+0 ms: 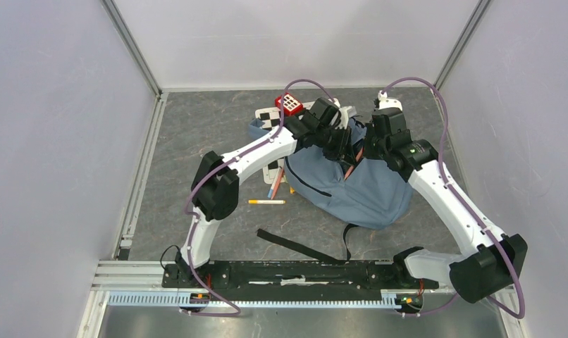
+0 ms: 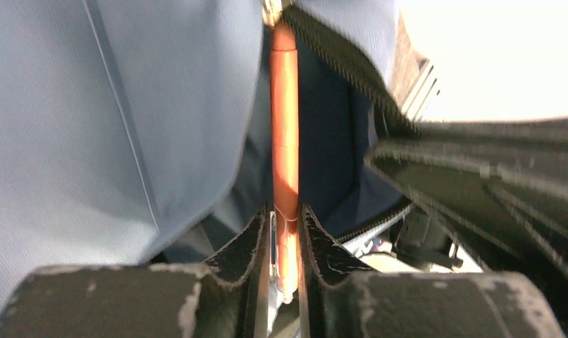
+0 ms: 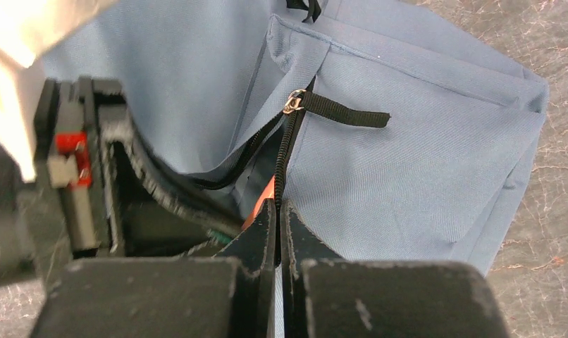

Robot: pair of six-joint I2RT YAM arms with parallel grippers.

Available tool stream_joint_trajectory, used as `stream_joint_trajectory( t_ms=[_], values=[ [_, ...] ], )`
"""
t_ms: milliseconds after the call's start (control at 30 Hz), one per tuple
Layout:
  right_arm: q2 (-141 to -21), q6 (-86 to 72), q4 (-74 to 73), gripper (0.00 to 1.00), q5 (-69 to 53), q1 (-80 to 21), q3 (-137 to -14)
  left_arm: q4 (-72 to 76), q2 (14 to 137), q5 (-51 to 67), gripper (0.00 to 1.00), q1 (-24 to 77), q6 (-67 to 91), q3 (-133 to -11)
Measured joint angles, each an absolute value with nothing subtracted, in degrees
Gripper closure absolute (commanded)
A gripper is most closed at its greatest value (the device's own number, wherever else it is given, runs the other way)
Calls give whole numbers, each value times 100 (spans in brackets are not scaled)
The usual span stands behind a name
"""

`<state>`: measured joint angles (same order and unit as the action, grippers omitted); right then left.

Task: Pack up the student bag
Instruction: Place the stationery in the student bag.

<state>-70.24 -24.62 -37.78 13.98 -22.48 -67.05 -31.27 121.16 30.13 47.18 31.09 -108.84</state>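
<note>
The blue-grey student bag lies at the table's middle right, its top zip open. My left gripper is shut on an orange pen and holds it pointing into the bag's dark opening. My right gripper is shut on the zipper edge of the bag's opening and holds it up. In the right wrist view the bag fills the frame, with the silver zip pull and its black tab just ahead of my fingers. The orange pen peeks out beside them.
A white-and-orange pen and a few pencils lie left of the bag. A red calculator, a checkered card and some blue-grey cloth sit at the back. A black strap trails toward the near rail.
</note>
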Motion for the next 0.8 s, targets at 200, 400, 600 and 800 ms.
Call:
stream_joint_trajectory(
  t_ms=[200, 400, 600, 800],
  values=[
    [-6912, -2462, -3736, 100, 1385, -2248, -6667, -2379, 12422, 2904, 94, 4657, 3282, -11015],
    [-6851, -2467, -3642, 100, 1367, -2237, -6554, -2112, 12630, 2915, 77, 4681, 3393, -11166],
    [-6836, -2471, -3616, 100, 1347, -2239, -6549, -1831, 12628, 2908, 34, 4696, 3435, -11010],
    [-6836, -2480, -3616, 100, 1280, -2239, -6549, -1577, 12442, 2683, 21, 4700, 3341, -10654]
  ],
)
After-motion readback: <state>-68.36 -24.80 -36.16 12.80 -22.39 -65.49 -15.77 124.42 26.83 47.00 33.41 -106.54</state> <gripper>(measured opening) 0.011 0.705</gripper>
